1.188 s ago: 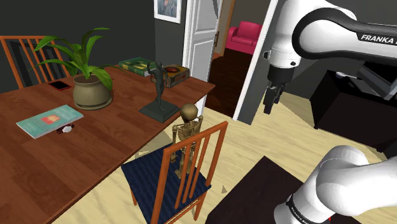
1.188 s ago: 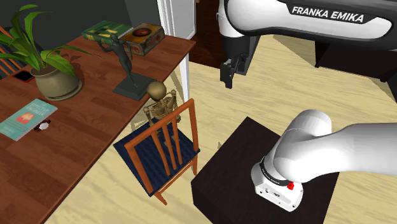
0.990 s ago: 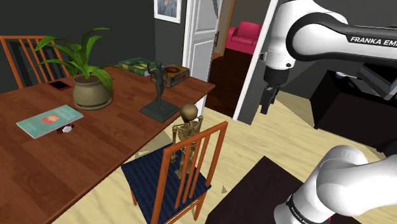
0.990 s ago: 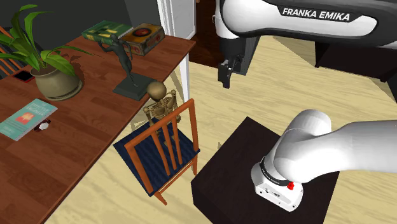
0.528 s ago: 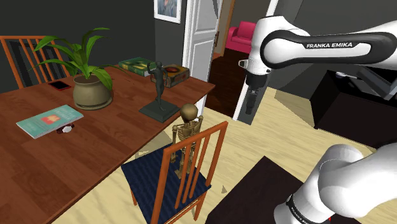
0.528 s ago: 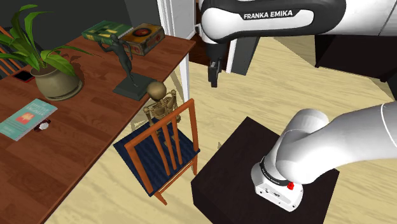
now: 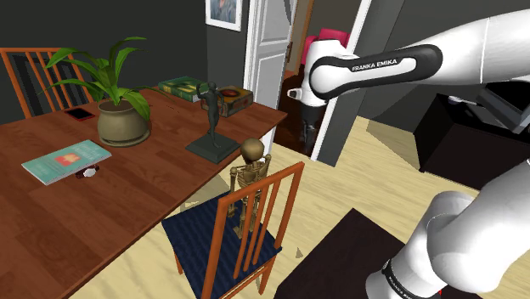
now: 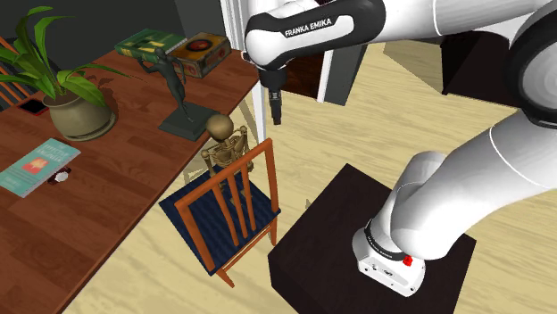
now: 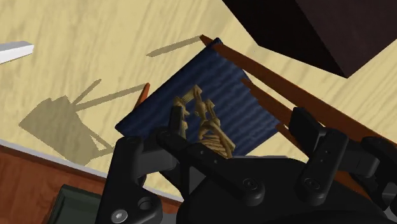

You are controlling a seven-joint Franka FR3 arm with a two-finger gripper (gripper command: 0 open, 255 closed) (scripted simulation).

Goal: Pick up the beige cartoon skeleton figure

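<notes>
Black pincer (image 8: 275, 114), fingers apart, hangs above beige skeleton figure (image 8: 223, 141) seated on blue-cushioned wooden chair (image 8: 259, 212); no contact.

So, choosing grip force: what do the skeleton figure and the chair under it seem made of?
The skeleton figure looks beige and matte; plastic or resin perhaps, but that is unclear. The chair seat is dark blue with fine ribbing, likely fabric. The chair frame is orange-brown and smooth, probably finished wood.

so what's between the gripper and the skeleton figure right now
Nothing: the stretch is bare. In the second exterior view the gripper hangs up and to the right of the skeleton figure, apart from it, with only air between them.
</notes>
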